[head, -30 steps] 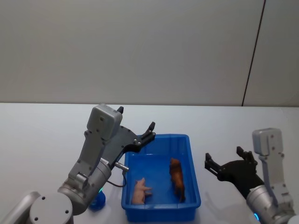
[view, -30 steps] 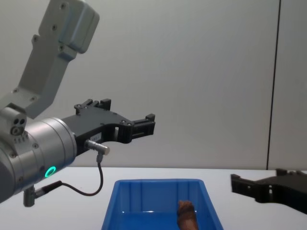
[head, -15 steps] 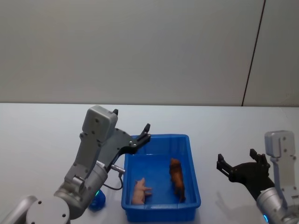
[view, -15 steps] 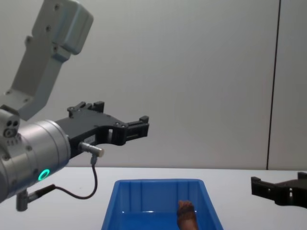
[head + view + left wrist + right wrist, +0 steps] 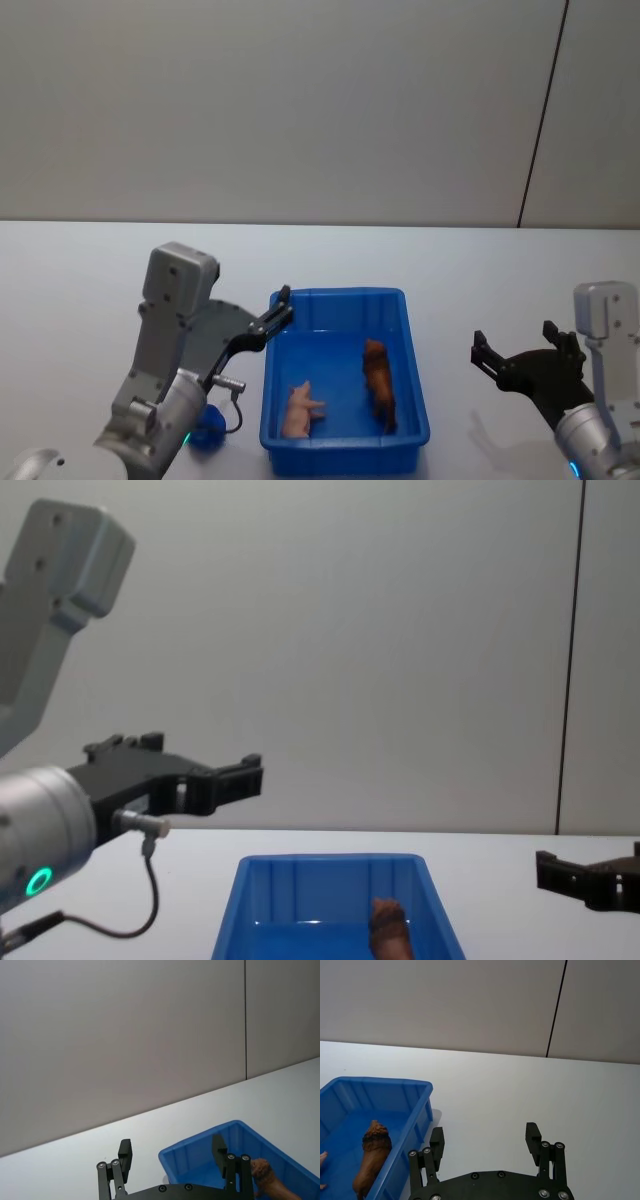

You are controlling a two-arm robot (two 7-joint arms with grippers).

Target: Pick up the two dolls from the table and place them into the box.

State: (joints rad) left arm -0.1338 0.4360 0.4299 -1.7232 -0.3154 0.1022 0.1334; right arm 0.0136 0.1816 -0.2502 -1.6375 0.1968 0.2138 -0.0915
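Black fingers of the left end effector (image 5: pixel 275 315) stand spread apart with nothing between them. In the head view the unit sits at the left rim of the box (image 5: pixel 338 293), close to the far left corner. The chest view shows this left end effector (image 5: pixel 215 770) held above the level of the box rim (image 5: pixel 330 860), pointing toward the right. Seen from the left wrist, the fingers (image 5: pixel 125 1149) frame the far left corner of the box (image 5: pixel 200 1136). A grey arm housing and a thin dark cable lead back from it toward the robot body.

The right end effector (image 5: pixel 512 345) is likewise spread and empty. It hangs to the right of the box, well apart from it, over the bare white surface (image 5: pixel 100 270). In the right wrist view its fingers (image 5: pixel 438 1136) point across the surface, with the box wall (image 5: pixel 380 1081) off to one side.

Both dolls lie inside the box:
- The reddish-brown doll (image 5: pixel 378 392) lies in the right half, lengthwise, close to the right wall. It also shows in the chest view (image 5: pixel 388 930) and both wrist views (image 5: pixel 270 1182) (image 5: pixel 370 1160).
- The pink doll (image 5: pixel 298 408) lies in the left half, toward the near end.
- The two dolls are apart, not touching.
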